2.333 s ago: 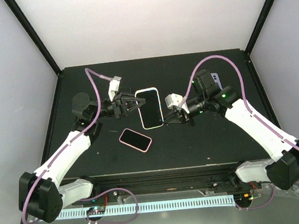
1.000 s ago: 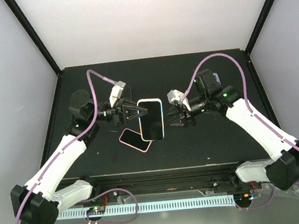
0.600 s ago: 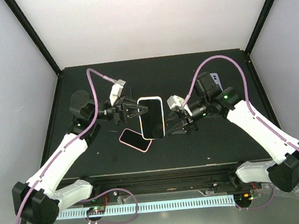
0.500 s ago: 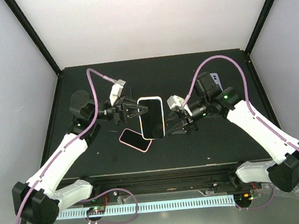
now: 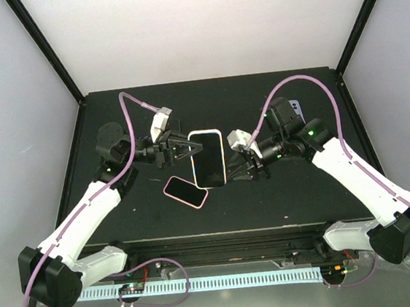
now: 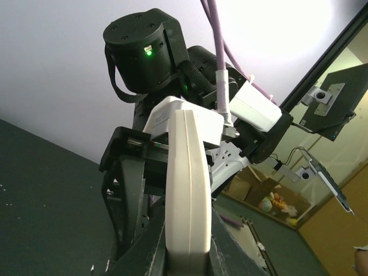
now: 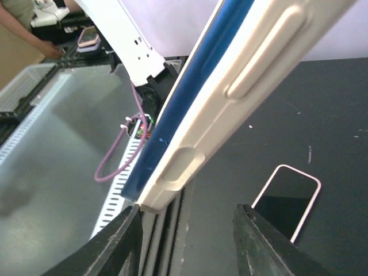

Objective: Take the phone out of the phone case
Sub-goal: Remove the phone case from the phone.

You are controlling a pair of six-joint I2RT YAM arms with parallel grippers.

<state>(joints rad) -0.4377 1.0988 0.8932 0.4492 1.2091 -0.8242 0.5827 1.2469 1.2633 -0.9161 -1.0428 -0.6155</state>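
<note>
The phone in its white case (image 5: 207, 158) is held off the table, screen up. My left gripper (image 5: 188, 148) is shut on its left long edge; in the left wrist view the white case edge (image 6: 187, 190) stands clamped between my fingers (image 6: 135, 253). My right gripper (image 5: 240, 166) is open at the case's right side. In the right wrist view the white case (image 7: 241, 86), with the blue phone edge (image 7: 190, 98) showing, runs diagonally above my spread fingers (image 7: 123, 244), its lower corner close to the left one.
A second phone in a pink case (image 5: 185, 191) lies on the black table (image 5: 282, 189) just below the held one; it also shows in the right wrist view (image 7: 287, 201). Another phone (image 5: 296, 106) lies behind the right arm. Black frame rails border the table.
The cased phone was already held off the table 2.3 s ago; my left gripper has brought it slightly nearer. In the last half second both arms shifted only slightly.
</note>
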